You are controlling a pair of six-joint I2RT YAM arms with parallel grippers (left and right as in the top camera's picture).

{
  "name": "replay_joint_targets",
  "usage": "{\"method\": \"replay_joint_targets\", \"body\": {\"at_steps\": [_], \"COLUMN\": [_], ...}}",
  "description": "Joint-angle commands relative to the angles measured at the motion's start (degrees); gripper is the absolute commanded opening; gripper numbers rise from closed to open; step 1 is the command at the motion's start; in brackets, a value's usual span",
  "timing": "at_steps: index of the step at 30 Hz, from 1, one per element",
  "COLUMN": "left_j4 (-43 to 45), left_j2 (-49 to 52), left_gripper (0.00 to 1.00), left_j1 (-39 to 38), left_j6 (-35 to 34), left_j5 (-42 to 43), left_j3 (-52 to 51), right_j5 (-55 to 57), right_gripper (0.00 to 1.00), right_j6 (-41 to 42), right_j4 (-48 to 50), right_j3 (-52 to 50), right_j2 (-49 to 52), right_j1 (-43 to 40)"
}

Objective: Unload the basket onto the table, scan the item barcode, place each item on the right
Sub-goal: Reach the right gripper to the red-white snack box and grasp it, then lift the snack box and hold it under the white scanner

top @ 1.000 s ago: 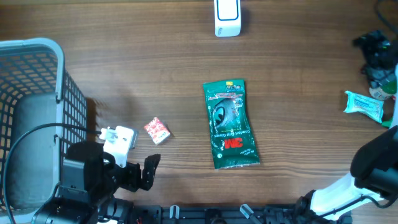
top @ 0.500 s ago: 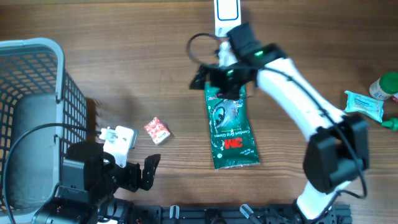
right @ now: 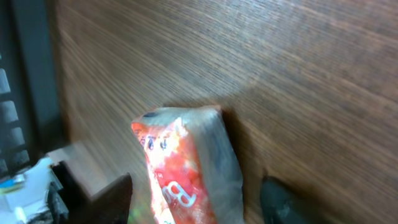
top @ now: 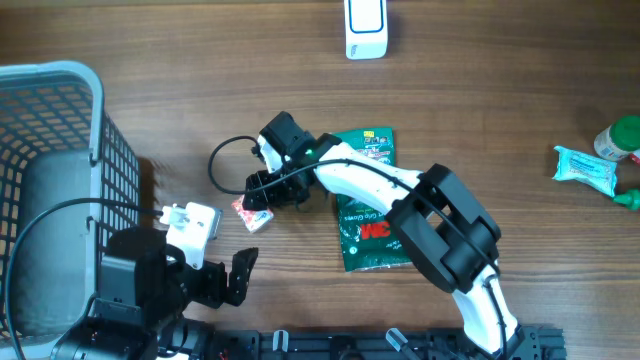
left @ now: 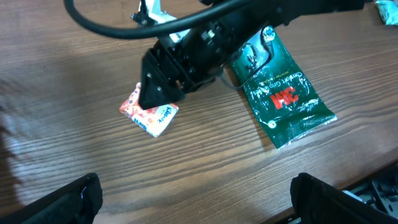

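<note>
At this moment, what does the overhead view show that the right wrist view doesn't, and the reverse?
Only the overhead: most of the grey basket, the white scanner at the far edge, the green 3M pack partly covered by the right arm, and a teal packet far right. Only the right wrist: its two fingers straddling the red packet, with a gap beside one. Both: the red packet lying on the wooden table.

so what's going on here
The right hand is down over a small red packet, fingers either side of it, not clearly clamped. The left hand waits open by the basket, holding nothing. A green pack lies on the table, and the white scanner stands at the far edge.
</note>
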Motion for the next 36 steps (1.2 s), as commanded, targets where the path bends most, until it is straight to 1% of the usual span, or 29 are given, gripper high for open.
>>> {"method": "replay_joint_targets", "body": {"at_steps": [1, 2, 3, 6, 8, 9, 11, 14, 16, 17, 19, 21, 23, 25, 28, 31, 32, 34, 35, 36], "left_j4": [0.17, 0.15, 0.15, 0.17, 0.15, 0.15, 0.17, 0.17, 0.15, 0.15, 0.17, 0.17, 0.15, 0.15, 0.15, 0.15, 0.17, 0.17, 0.17, 0.15], "left_j2": [-0.26, -0.26, -0.26, -0.26, -0.26, -0.26, -0.26, -0.26, -0.26, -0.26, -0.26, -0.26, -0.26, -0.26, -0.26, -0.26, -0.26, -0.26, -0.26, -0.26], "left_gripper": [1.00, 1.00, 1.00, 1.00, 1.00, 1.00, 1.00, 1.00, 1.00, 1.00, 1.00, 1.00, 1.00, 1.00, 1.00, 1.00, 1.00, 1.00, 1.00, 1.00], "left_j1": [0.33, 0.33, 0.33, 0.33, 0.33, 0.33, 0.33, 0.33, 0.33, 0.33, 0.33, 0.33, 0.33, 0.33, 0.33, 0.33, 0.33, 0.33, 0.33, 0.33], "left_j6": [1.07, 1.07, 1.07, 1.07, 1.07, 1.07, 1.07, 1.07, 1.07, 1.07, 1.07, 1.07, 1.07, 1.07, 1.07, 1.07, 1.07, 1.07, 1.07, 1.07], "left_j5": [0.07, 0.07, 0.07, 0.07, 0.07, 0.07, 0.07, 0.07, 0.07, 0.07, 0.07, 0.07, 0.07, 0.07, 0.07, 0.07, 0.07, 0.07, 0.07, 0.07], "left_j3": [0.11, 0.11, 0.11, 0.11, 0.11, 0.11, 0.11, 0.11, 0.11, 0.11, 0.11, 0.11, 0.11, 0.11, 0.11, 0.11, 0.11, 0.11, 0.11, 0.11], "right_j5": [2.69, 2.69, 2.73, 3.17, -3.67, -11.19, -18.18, -18.86, -18.88, -18.86, -18.88, -19.47, -19.61, -22.58, -24.74, -26.18, -26.99, -27.02, -27.23, -28.44], "right_gripper": [0.18, 0.06, 0.05, 0.05, 0.05, 0.04, 0.04, 0.05, 0.04, 0.05, 0.05, 0.04, 0.04, 0.05, 0.05, 0.05, 0.05, 0.05, 0.04, 0.04], "right_j6": [-0.59, -0.61, -0.63, -0.68, -2.29, -8.61, -17.44, -31.56, -36.79, -40.98, -46.49, -49.48, -53.27, -56.59, -56.30, -55.67, -54.29, -49.64, -46.01, -38.58], "right_j4": [-1.27, -1.86, -2.78, -4.52, -12.70, -18.36, -25.53, -39.71, -45.11, -48.83, -53.99, -58.23, -62.40, -65.26, -65.26, -65.26, -65.26, -65.26, -65.24, -65.24], "right_j3": [-0.44, -0.44, -0.44, -0.28, 1.55, 1.77, 1.77, 1.75, 1.75, 1.75, 1.75, 1.73, 1.73, 1.46, 1.36, 1.36, 1.36, 1.36, 1.36, 1.36], "right_j2": [3.67, 3.67, 3.67, 3.63, 1.46, -1.57, -5.31, -11.82, -14.80, -17.51, -21.92, -25.73, -28.83, -31.98, -34.80, -35.26, -35.26, -35.26, -35.26, -35.26], "right_j1": [0.87, 0.90, 0.90, 0.72, -2.47, -6.25, -11.47, -22.43, -27.30, -30.99, -36.13, -39.41, -40.30, -40.30, -40.30, -40.30, -40.30, -40.30, -40.30, -40.30]}}
